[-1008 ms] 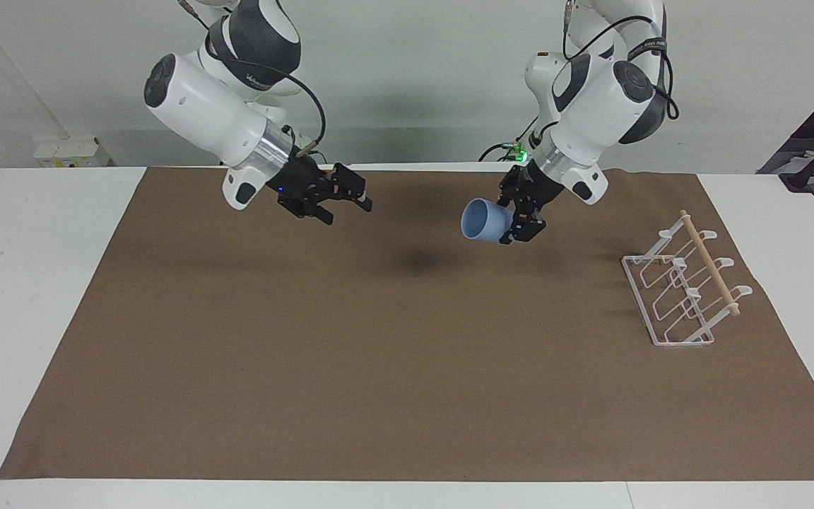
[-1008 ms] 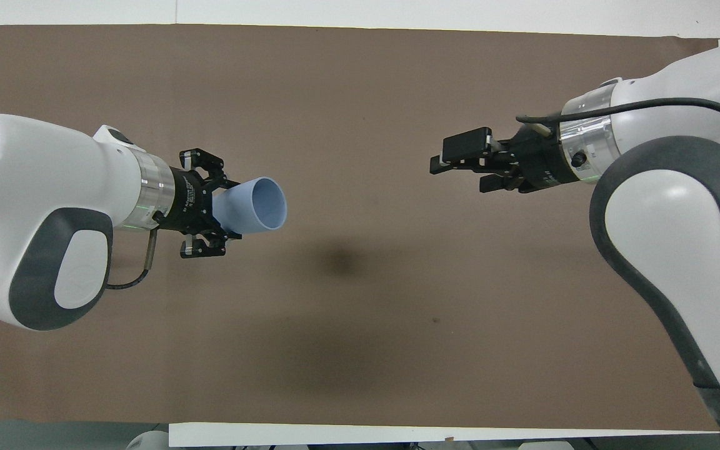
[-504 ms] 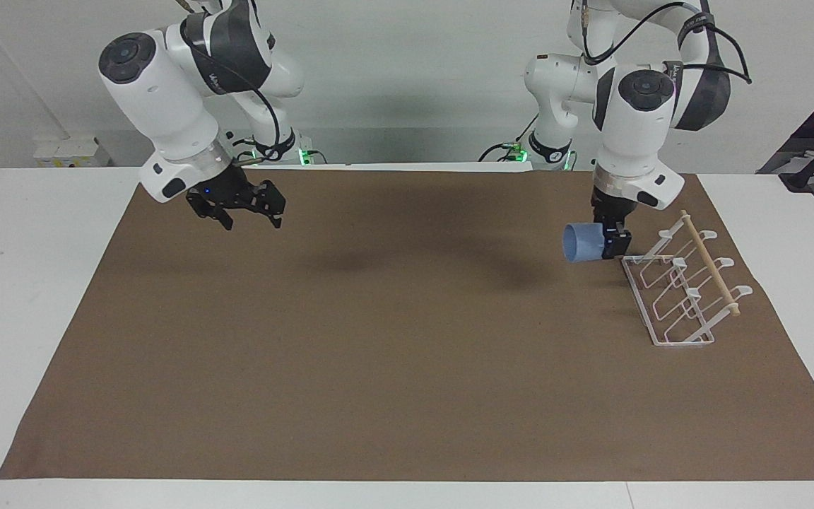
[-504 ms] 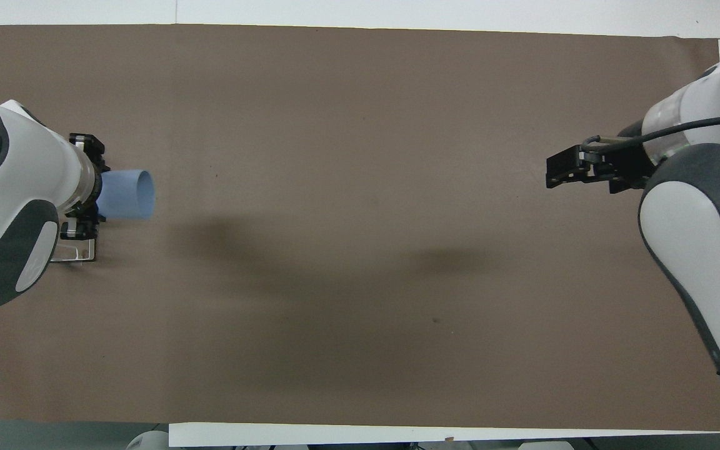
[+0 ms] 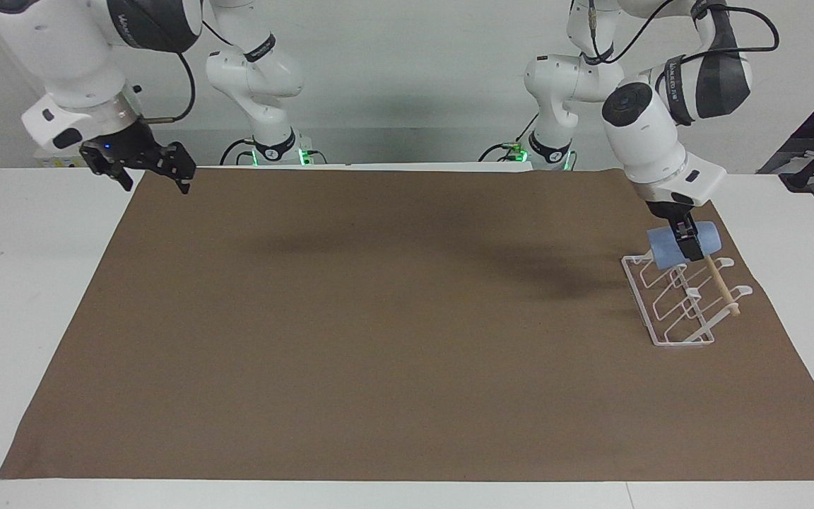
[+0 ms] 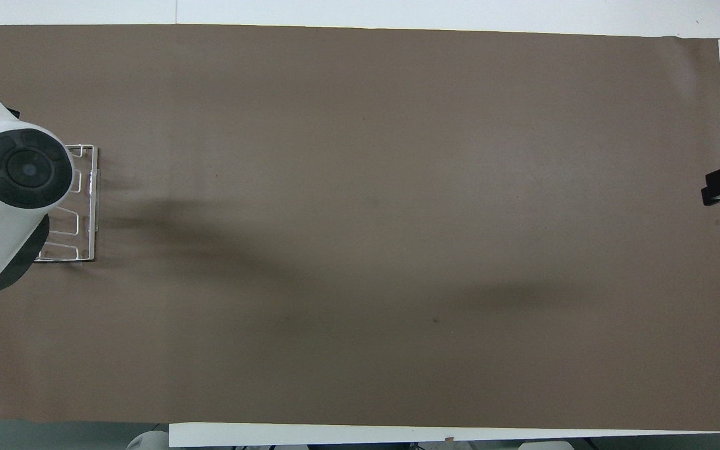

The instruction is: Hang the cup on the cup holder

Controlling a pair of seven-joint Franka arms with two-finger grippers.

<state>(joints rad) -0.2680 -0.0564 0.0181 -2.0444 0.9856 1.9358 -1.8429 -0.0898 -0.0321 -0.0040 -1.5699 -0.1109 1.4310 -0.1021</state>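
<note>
Left end effector (image 5: 685,241) clamped on the cup (image 5: 682,244), directly above the cup holder (image 5: 675,300). Lower gently, mouth threaded over one slanted loop below. Right end effector (image 5: 144,164) spread, moving away.

The white surface (image 5: 18,283) carried a brown mat (image 5: 379,339) over most of it. On the mat, toward the left arm's end, stood the cup holder (image 5: 672,311).
</note>
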